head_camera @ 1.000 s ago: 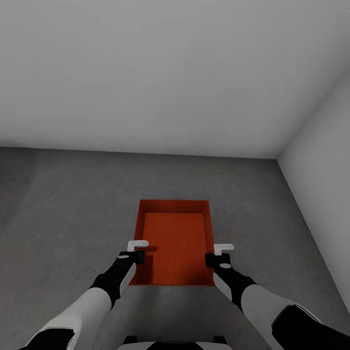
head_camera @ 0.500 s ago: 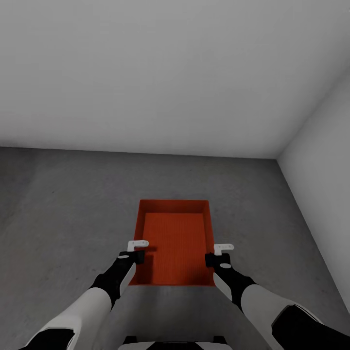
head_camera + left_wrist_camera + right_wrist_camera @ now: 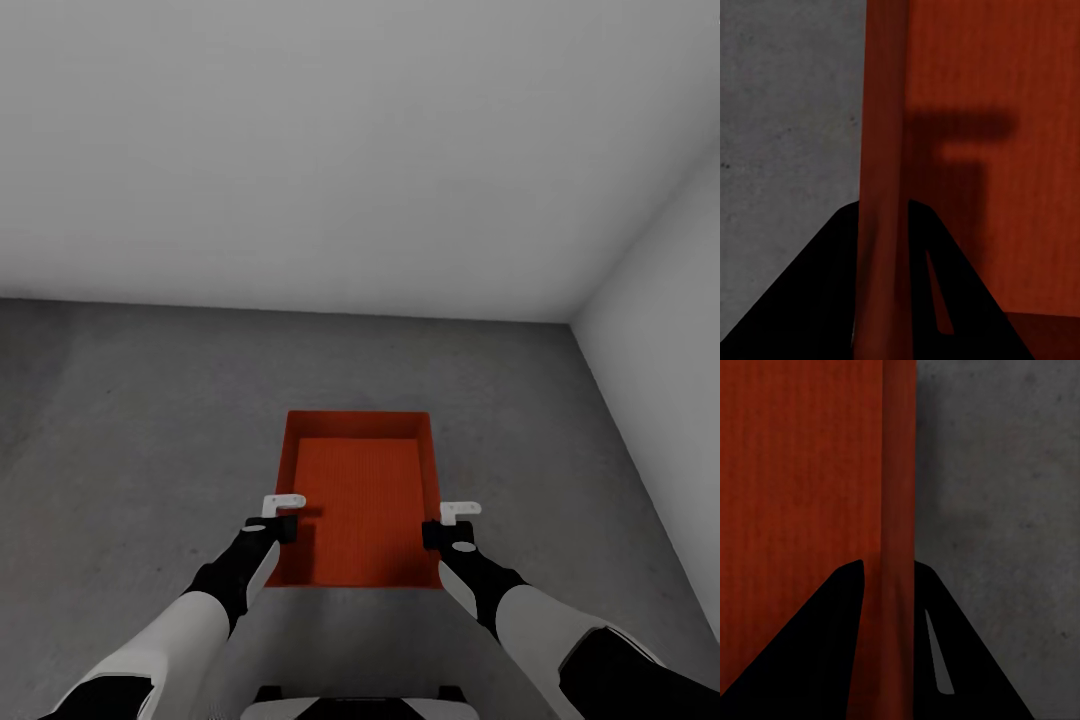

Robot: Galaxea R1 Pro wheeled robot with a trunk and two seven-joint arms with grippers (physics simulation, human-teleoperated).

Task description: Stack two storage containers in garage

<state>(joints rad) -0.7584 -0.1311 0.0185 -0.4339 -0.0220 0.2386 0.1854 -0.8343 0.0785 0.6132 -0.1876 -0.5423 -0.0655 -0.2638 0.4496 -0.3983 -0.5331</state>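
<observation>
An orange-red storage container (image 3: 365, 495) lies lengthwise in front of me over the dark grey concrete floor (image 3: 140, 430) of the garage. My left gripper (image 3: 283, 520) is shut on its left long wall near the close end, and my right gripper (image 3: 441, 526) is shut on the right long wall opposite. In the left wrist view the thin wall (image 3: 881, 135) runs between the black fingers (image 3: 817, 285) of the left gripper (image 3: 881, 217). The right wrist view shows the other wall (image 3: 898, 472) pinched in the right gripper (image 3: 889, 574). I cannot tell whether the tub touches the floor.
A plain white wall (image 3: 300, 150) stands beyond the container, and a second white wall (image 3: 670, 350) closes the right side, forming a corner at the far right. Bare concrete stretches to the left and ahead of the tub.
</observation>
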